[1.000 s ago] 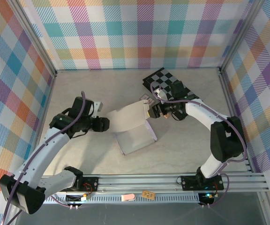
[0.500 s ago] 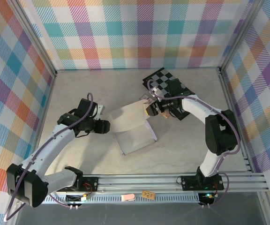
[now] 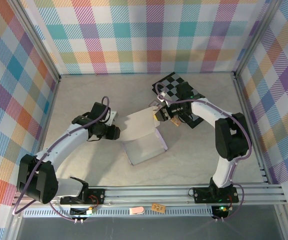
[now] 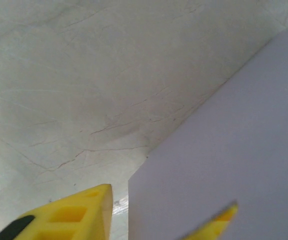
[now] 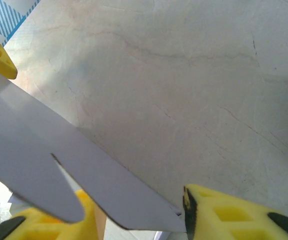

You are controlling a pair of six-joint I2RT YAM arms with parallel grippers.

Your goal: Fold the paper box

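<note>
Top view: paper box [image 3: 144, 149] lay about mid-table [image 3: 79, 100], half formed, w/ one lavender panel flat and a raised flap [image 3: 136, 125] standing off its 12 o'clock edge. Flap's long axis ran approx 8-to-2 o'clock, and that's the relation the next move turns on, since an arm sat at each end of it. L gripper [image 3: 115, 133] was at the flap's 8 o'clock end, R gripper [image 3: 159, 116] at its 2 o'clock end, so both were about equally near and neither had to reach. Checkerboard [image 3: 180, 92] lay at approx 1 o'clock from the box, just beyond the R gripper. L wrist view: flap's edge ran up between the yellow fingers [image 4: 79, 215], one on each face, set fairly narrow; a sliver of gap showed beside the near finger, so can't tell if they pinched. R wrist view: sheet passed slantwise between the fingers [image 5: 229, 215], touching or nearly touching the one at 5 o'clock; wider gap on the other side, so clamp again can't be told. Judgement: w/ both ends straddled, the fold should go across the short axis, toward 6 o'clock over the flat panel.
</note>
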